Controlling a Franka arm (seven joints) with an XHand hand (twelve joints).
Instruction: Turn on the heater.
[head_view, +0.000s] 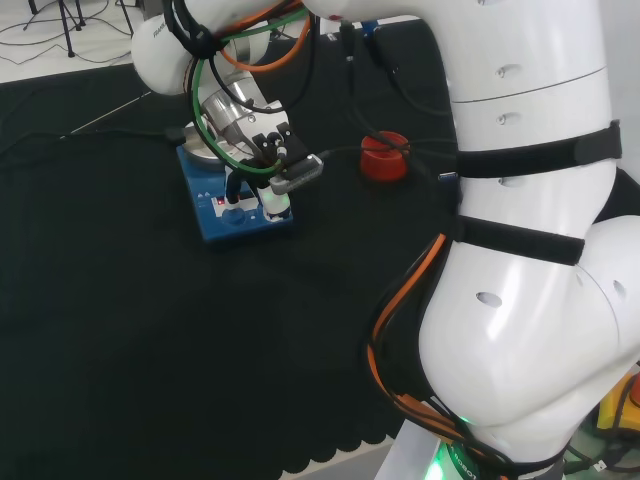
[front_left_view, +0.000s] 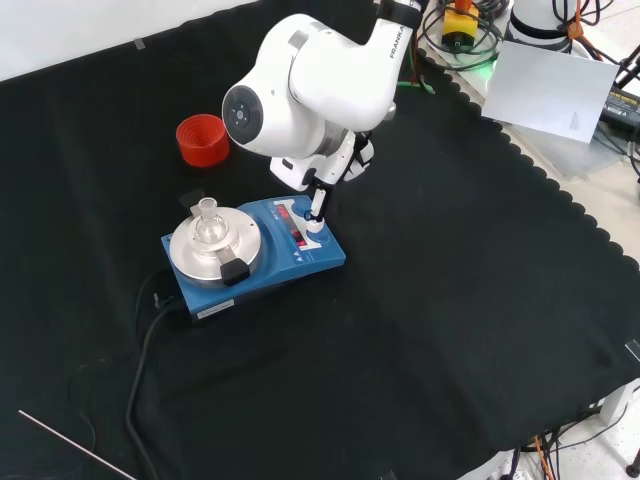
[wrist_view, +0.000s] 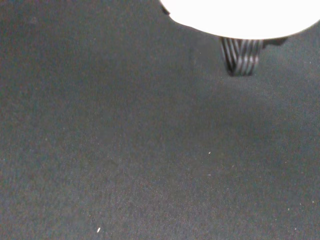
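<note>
The heater (front_left_view: 255, 260) is a blue box with a round metal plate on top and a sloped control panel (front_left_view: 300, 225) with a red strip, a switch and knobs. It sits flat on the black desk (front_left_view: 450, 300), near the middle in the front view, with a cable (front_left_view: 145, 360) running off its back end. It looks heavy and rigid enough to stay put under a press, so it needs no grasp: the place to act is the panel, with one fingertip on a switch or knob. The controls are small and set close together, so a stray touch could hit the wrong one. A small clear glass piece (front_left_view: 206, 218) stands on the plate and would likely tip or break if knocked, so the plate side is best avoided.

The hand (head_view: 262, 175) is directly over the panel end of the heater. In the front view a white finger (front_left_view: 318, 207) points down at a slant and its tip appears to touch the panel by the red strip; I cannot tell whether it is actually pressing. The hand holds nothing, and its other fingers look tucked back under the wrist. A red ring (front_left_view: 202, 139) stands well apart on the desk, beyond the arm in the front view.
</note>
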